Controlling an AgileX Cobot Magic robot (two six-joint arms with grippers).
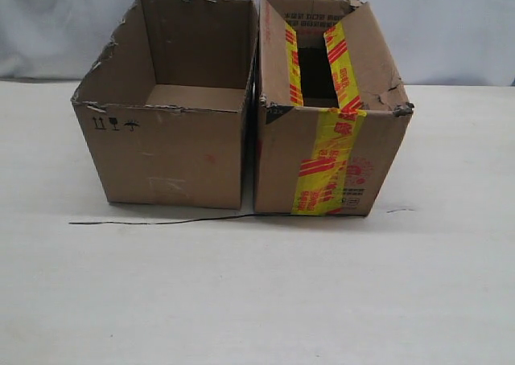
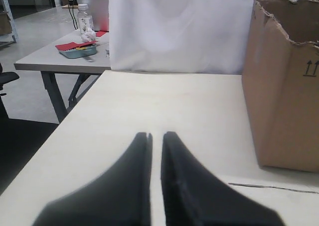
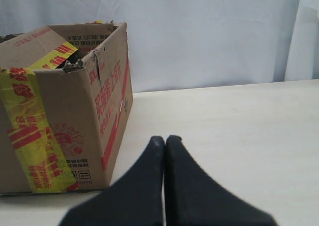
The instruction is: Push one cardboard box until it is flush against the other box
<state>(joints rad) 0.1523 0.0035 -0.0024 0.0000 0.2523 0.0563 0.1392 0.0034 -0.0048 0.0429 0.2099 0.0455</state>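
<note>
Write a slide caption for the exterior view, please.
Plain cardboard box and yellow-taped other box side by side on a pale table, a thin dark seam between them.

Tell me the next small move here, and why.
Probably a light nudge: bring the left gripper to the outer wall of the cardboard box and press it toward the other box. In the exterior view they stand side by side with only a thin dark seam between; whether that is shadow or a gap, I cannot tell. The gripper is off the box, bare table between.
</note>
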